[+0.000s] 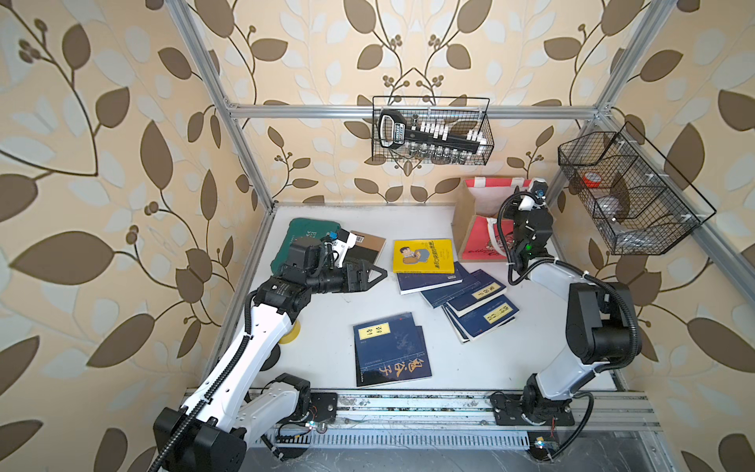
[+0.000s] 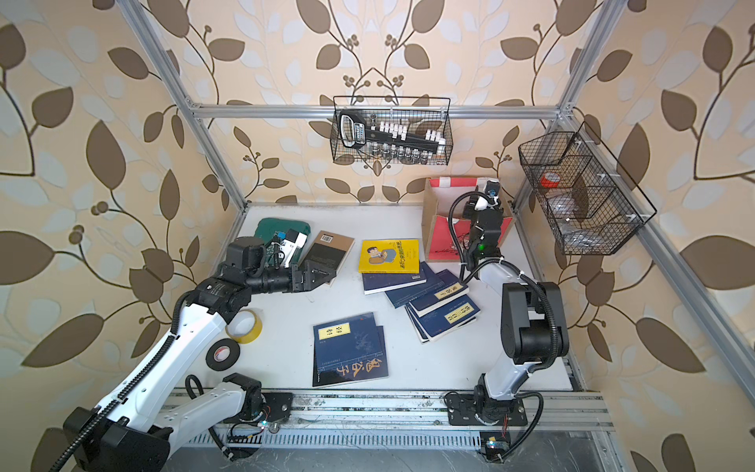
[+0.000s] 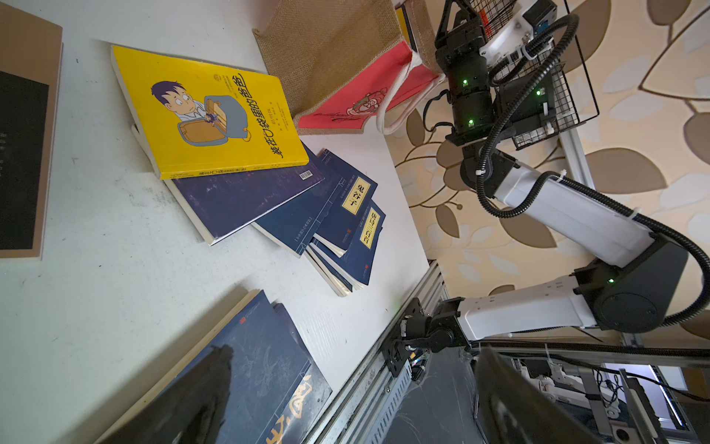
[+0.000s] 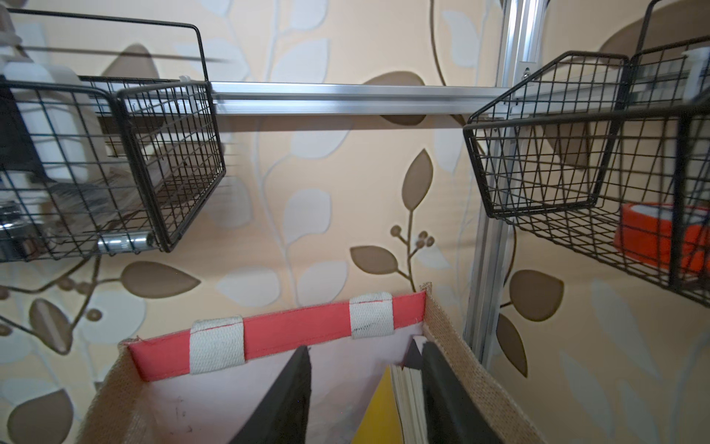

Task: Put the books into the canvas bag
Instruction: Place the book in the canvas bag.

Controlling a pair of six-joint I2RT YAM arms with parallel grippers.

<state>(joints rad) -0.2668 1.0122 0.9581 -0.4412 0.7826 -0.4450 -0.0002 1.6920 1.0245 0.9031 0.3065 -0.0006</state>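
Left pincer (image 1: 378,274) spread wide, empty, hovering over bare tabletop (image 1: 327,327). Nearest the front rail: two large navy books (image 1: 390,351), stacked. Beyond them a fan of navy paperbacks (image 1: 478,302), several deep, with the yellow cartoon book (image 1: 423,256) across its far end. Black-and-tan book (image 2: 331,255) just beside the green case (image 1: 304,237), partly under the left wrist. Far right corner: canvas bag (image 1: 465,216) upright, right pincer (image 4: 361,350) down in its mouth, jaws parted, clamping nothing; a yellow-covered book (image 4: 378,415) stands inside against one finger. My reading: barely begun, nearly all the books still out. In the way: rope handle (image 3: 397,86) sagging over the bag's front, wire basket (image 1: 629,192) overhanging close by. Yellow tape roll (image 2: 245,325) at front left
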